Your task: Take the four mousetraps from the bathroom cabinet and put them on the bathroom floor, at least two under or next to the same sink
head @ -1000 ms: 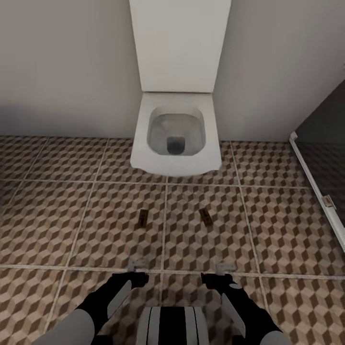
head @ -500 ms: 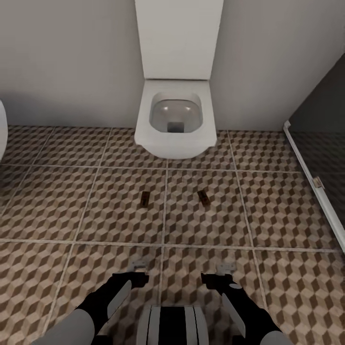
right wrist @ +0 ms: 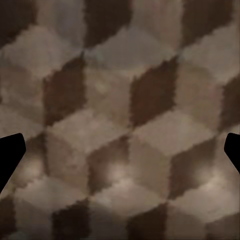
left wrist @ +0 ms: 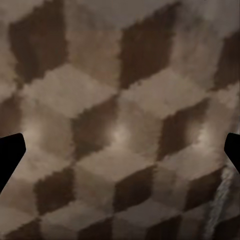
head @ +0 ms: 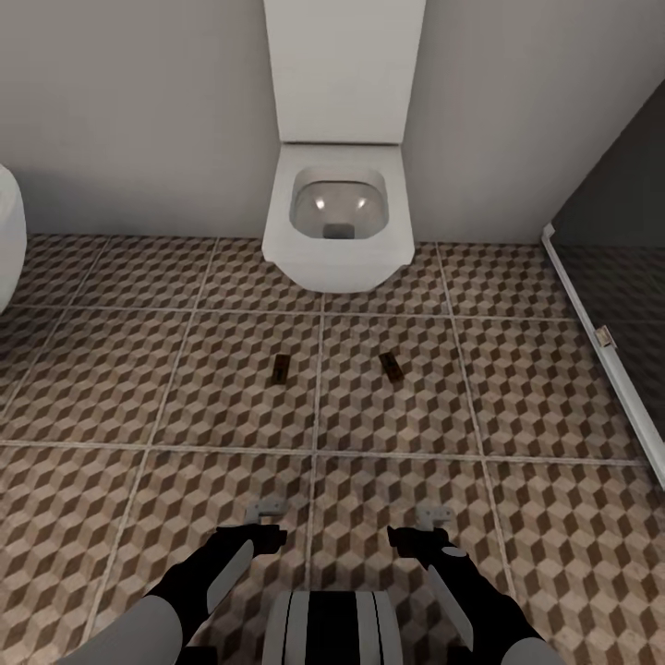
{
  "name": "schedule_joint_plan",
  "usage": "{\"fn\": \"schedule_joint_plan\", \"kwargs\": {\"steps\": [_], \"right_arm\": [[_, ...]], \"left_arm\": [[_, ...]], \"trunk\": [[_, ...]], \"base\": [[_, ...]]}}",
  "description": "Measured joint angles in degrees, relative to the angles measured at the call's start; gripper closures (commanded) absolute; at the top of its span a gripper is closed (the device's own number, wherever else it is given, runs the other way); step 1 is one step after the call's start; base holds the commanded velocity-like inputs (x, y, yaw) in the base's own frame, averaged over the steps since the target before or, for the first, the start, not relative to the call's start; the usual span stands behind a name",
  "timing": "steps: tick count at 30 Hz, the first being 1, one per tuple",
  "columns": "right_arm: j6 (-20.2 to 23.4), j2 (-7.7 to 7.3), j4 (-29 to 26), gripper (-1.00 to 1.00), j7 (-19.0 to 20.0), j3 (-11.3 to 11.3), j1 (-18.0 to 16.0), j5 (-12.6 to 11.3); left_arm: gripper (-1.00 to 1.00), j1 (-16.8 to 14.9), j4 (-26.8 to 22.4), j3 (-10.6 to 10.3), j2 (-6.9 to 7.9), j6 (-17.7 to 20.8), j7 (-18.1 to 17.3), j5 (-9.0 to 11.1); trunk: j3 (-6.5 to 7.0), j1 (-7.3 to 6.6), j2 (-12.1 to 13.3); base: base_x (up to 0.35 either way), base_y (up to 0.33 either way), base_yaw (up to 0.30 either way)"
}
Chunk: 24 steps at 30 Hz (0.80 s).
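Left gripper (head: 270,506): low over the tiles near the bottom of the head view, fingers spread wide with nothing between them; in the left wrist view the dark fingertips (left wrist: 10,155) sit at opposite edges with bare tile between.
Right gripper (head: 432,513): level with the left one, also spread wide and carrying nothing; its fingertips (right wrist: 10,152) frame only tile in the right wrist view.
Mousetraps: two small brown boards lie flat on the floor ahead of the grippers, well apart from each other. The left mousetrap (head: 278,368) and the right mousetrap (head: 392,366) each rest on a tile on either side of a grout line.
Bathroom floor (head: 166,388): large square tiles in a brown-and-beige cube pattern with pale grout.
Toilet (head: 338,222): white, against the grey wall, bowl open, just beyond the two traps.
Shower edge (head: 591,342): a pale rail at the right, with a dark floor behind it.
White fixture (head: 7,231): a curved white edge at far left; what it belongs to cannot be told.
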Motion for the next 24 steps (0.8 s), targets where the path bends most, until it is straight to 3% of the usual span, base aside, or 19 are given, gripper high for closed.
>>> {"fn": "schedule_joint_plan", "kwargs": {"steps": [24], "right_arm": [[0.0, 0.00, 0.0, -1.00, 0.0, 0.0, 0.0, 0.0]], "left_arm": [[-1.00, 0.0, -0.1, 0.0, 0.00, 0.0, 0.0, 0.0]], "trunk": [[0.00, 0.00, 0.0]], "base": [[-0.002, 0.000, 0.000]]}}
